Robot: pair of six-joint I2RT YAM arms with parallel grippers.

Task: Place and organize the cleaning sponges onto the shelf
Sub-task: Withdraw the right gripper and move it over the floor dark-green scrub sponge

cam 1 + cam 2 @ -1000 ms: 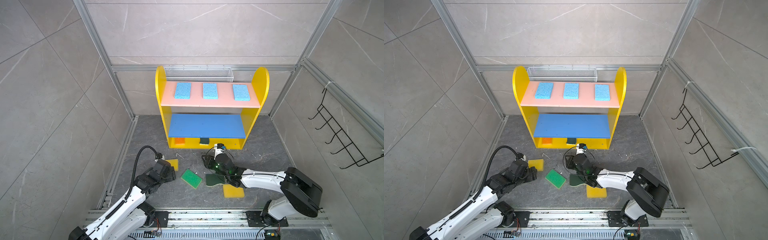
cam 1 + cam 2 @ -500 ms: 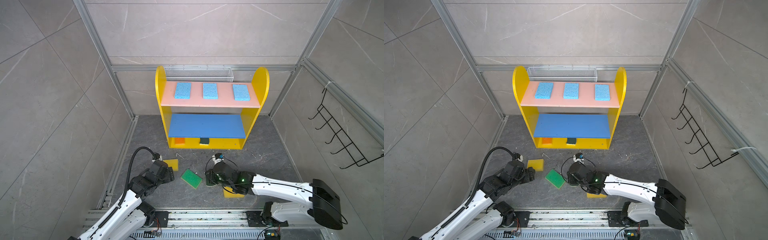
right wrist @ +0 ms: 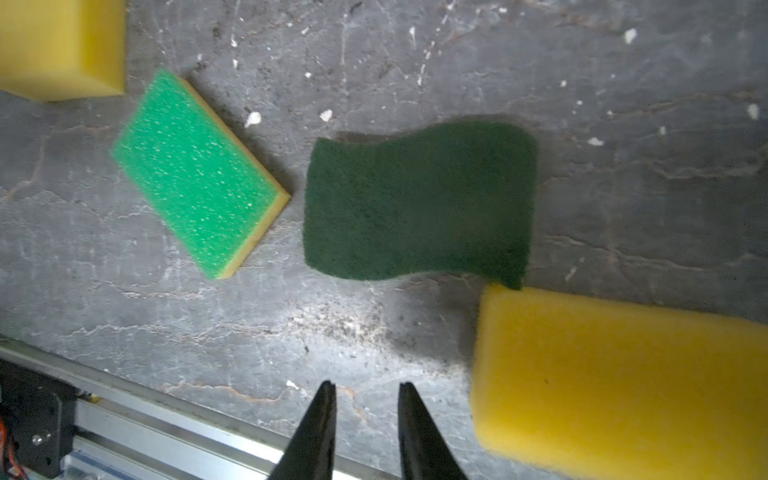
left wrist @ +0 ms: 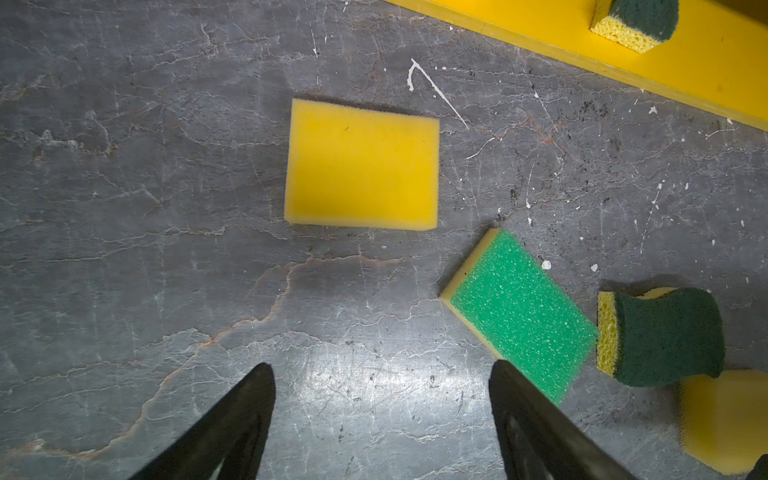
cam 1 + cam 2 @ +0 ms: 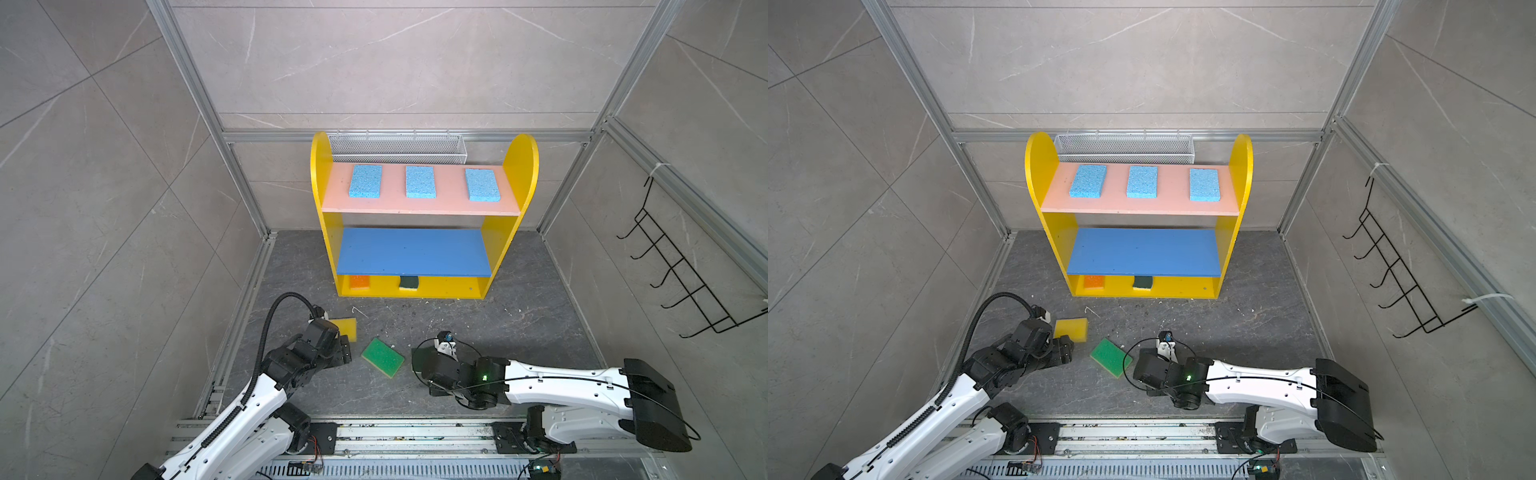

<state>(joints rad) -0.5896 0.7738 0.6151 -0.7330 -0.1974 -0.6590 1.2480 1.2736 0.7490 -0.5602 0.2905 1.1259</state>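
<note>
On the floor I list: yellow sponge [image 4: 361,164], green sponge [image 4: 519,316], dark scourer [image 3: 419,203], second yellow sponge [image 3: 623,386]. Left gripper [image 4: 380,365] spread wide, empty. Right gripper [image 3: 366,384] narrowly parted, apparently holding nothing.

I am looking at the yellow shelf [image 5: 521,166], which is standing upright. Three light blue sponges [image 5: 420,181] are lying flat in a spaced row on its pink top board [image 5: 395,205]. On its yellow bottom, under the blue middle board [image 5: 411,251], an orange sponge [image 5: 359,282] is sitting at the left and a dark-green scourer [image 5: 409,282] near the middle. Four more are lying flat on the table [image 5: 519,332]: a yellow sponge [image 5: 347,328], a bright green sponge [image 5: 382,358] turned diagonally, and just beside it a second wavy-edged scourer [image 3: 419,199], one corner touching a second yellow sponge [image 3: 615,382].
</note>
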